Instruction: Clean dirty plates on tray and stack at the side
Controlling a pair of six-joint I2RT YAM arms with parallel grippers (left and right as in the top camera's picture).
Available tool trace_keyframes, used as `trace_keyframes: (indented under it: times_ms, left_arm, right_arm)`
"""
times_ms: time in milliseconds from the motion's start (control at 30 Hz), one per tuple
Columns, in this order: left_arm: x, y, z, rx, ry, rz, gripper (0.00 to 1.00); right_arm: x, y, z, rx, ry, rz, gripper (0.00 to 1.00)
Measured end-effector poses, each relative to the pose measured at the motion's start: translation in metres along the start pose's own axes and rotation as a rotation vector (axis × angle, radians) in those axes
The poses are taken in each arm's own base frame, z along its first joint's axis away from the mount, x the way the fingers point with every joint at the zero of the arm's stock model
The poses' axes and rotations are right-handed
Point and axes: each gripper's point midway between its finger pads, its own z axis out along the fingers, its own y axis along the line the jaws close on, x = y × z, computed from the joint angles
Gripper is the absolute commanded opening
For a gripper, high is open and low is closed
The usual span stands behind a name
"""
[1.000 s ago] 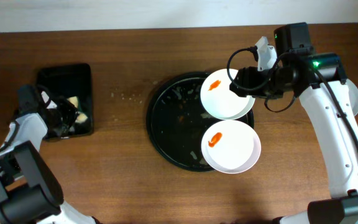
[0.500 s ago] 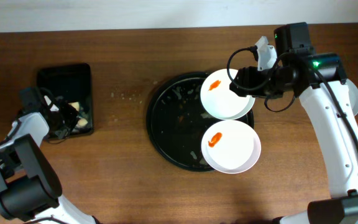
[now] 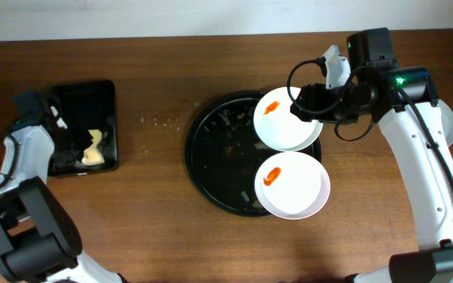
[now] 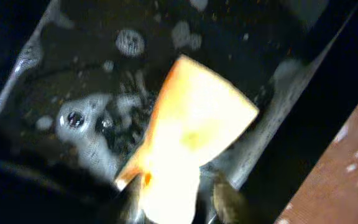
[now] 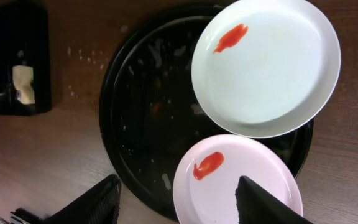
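Two white dirty plates, each with an orange smear, rest on the right half of the round black tray (image 3: 211, 157). The upper plate (image 3: 285, 118) overlaps the rim of the lower plate (image 3: 293, 185). My right gripper (image 3: 305, 106) hangs above them, open, with nothing between its fingers (image 5: 98, 202); in the right wrist view they straddle the lower plate (image 5: 235, 180) from high above. At far left my left gripper (image 3: 63, 143) is over a small rectangular black tray (image 3: 81, 98). Its jaws stand apart around a yellow sponge (image 4: 191, 137) lying in soapy water.
A white plate edge (image 3: 451, 126) shows behind my right arm at the far right. Small crumbs (image 3: 160, 120) dot the wooden table between the two trays. Food bits and wet streaks (image 5: 154, 106) mark the round tray's left half.
My left gripper has opened around the sponge and its arm has shifted slightly to the left. The sponge now lies in the rectangular tray. The right arm and plates have not moved.
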Motion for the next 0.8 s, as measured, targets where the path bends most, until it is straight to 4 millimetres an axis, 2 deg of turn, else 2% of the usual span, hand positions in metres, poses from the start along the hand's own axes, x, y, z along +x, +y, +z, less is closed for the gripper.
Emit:
trace_keyframes:
  times_ms: [233,300,433,567,700,767,800]
  left_arm:
    - [0.004,-0.012,0.001,-0.076,-0.023,0.159,0.55]
    - [-0.001,-0.01,0.001,-0.102,-0.05,0.173,0.55]
    - [-0.029,-0.01,-0.002,-0.125,-0.167,0.192,0.53]
    - [-0.033,-0.011,-0.001,-0.126,-0.181,0.215,0.53]
    - [-0.027,-0.009,0.02,-0.129,-0.136,0.24,0.53]
    - [-0.019,-0.006,0.037,-0.13,-0.093,0.253,0.46]
    - [-0.016,-0.005,0.044,-0.129,-0.076,0.258,0.36]
  right_arm:
    - [0.0,0.0,0.0,0.0,0.0,0.0,0.61]
    - [0.0,0.0,0.0,0.0,0.0,-0.001,0.61]
    - [0.0,0.0,0.0,0.0,0.0,0.0,0.61]
    - [0.0,0.0,0.0,0.0,0.0,-0.001,0.61]
    - [0.0,0.0,0.0,0.0,-0.001,0.0,0.61]
    - [0.0,0.0,0.0,0.0,-0.001,0.0,0.61]
    - [0.0,0.0,0.0,0.0,-0.001,-0.001,0.61]
